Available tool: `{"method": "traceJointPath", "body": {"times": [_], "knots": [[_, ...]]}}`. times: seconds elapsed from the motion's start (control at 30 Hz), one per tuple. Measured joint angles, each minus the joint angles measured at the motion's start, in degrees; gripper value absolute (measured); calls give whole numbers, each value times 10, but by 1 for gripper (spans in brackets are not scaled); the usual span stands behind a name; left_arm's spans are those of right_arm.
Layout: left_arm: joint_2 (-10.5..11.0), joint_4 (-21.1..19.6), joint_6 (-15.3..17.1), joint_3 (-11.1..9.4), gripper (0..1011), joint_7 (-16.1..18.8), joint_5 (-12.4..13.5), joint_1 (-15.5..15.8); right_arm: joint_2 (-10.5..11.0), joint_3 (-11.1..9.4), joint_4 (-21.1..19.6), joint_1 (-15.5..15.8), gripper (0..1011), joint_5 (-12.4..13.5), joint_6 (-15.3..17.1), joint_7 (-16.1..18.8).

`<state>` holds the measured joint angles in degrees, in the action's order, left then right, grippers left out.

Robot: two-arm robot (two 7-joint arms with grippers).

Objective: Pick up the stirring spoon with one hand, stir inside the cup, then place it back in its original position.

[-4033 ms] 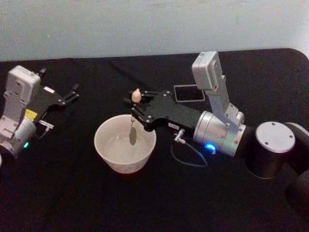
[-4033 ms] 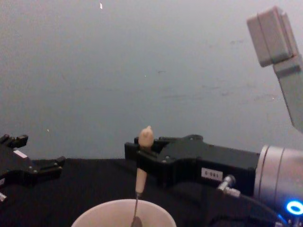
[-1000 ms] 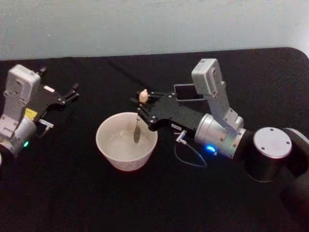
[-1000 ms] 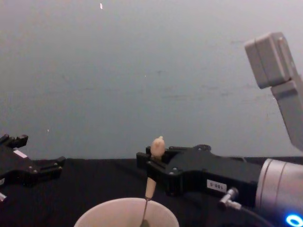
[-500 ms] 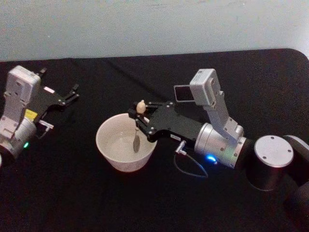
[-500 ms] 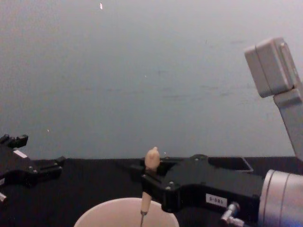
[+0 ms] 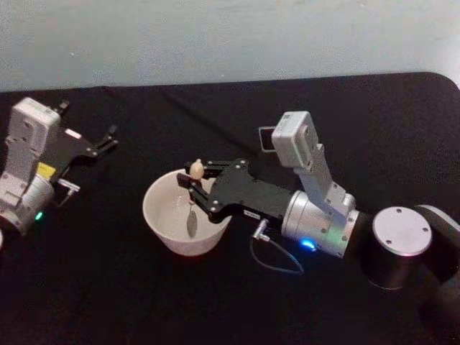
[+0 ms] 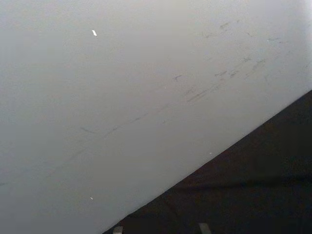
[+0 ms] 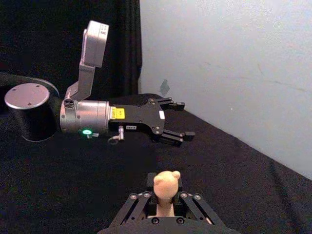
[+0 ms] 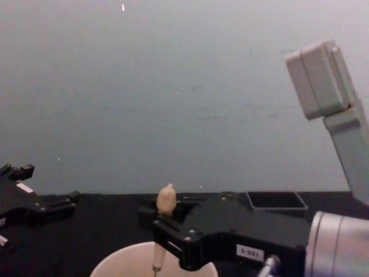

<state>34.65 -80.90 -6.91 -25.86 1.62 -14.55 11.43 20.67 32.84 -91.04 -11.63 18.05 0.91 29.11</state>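
The stirring spoon stands nearly upright in the cup, a wide pale bowl-like cup at the table's middle. Its beige knob sticks up above the fingers and its metal bowl hangs low inside the cup. My right gripper reaches in from the right over the cup's rim and is shut on the spoon's handle. My left gripper rests open at the far left of the table, well apart from the cup, and also appears across the table as the left gripper in the right wrist view.
A dark square holder stands behind the right arm, partly hidden by its wrist camera, and shows as the holder in the chest view. Black cloth covers the table. A pale wall rises behind it.
My right gripper has carried the spoon leftward and toward me a little in the cup. The spoon's bowl still hangs near the cup's middle. The left arm has stayed still.
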Motion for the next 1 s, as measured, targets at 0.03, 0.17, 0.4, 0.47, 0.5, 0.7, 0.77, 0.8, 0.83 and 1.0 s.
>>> {"method": "traceJointPath", "body": {"times": [0.03, 0.17, 0.4, 0.47, 0.5, 0.7, 0.77, 0.8, 0.83, 1.0], "knots": [[0, 0, 0, 0, 1001, 0, 0, 0, -1, 1, 1, -1, 173, -1, 0, 0], [0, 0, 0, 0, 1001, 0, 0, 0, -9, 6, 10, -8, 173, -6, -1, -2], [0, 0, 0, 0, 1001, 0, 0, 0, -25, 13, 32, -21, 173, -19, -6, -11], [0, 0, 0, 0, 1001, 0, 0, 0, -31, 13, 43, -25, 173, -25, -9, -16], [0, 0, 0, 0, 1001, 0, 0, 0, -32, 13, 46, -27, 173, -27, -11, -17], [0, 0, 0, 0, 1001, 0, 0, 0, -42, 9, 63, -34, 173, -38, -17, -27], [0, 0, 0, 0, 1001, 0, 0, 0, -44, 5, 69, -36, 173, -43, -20, -31], [0, 0, 0, 0, 1001, 0, 0, 0, -45, 4, 69, -36, 173, -44, -21, -31], [0, 0, 0, 0, 1001, 0, 0, 0, -45, 3, 70, -36, 174, -46, -22, -32], [0, 0, 0, 0, 1001, 0, 0, 0, -42, -6, 70, -33, 174, -52, -26, -34]]}}
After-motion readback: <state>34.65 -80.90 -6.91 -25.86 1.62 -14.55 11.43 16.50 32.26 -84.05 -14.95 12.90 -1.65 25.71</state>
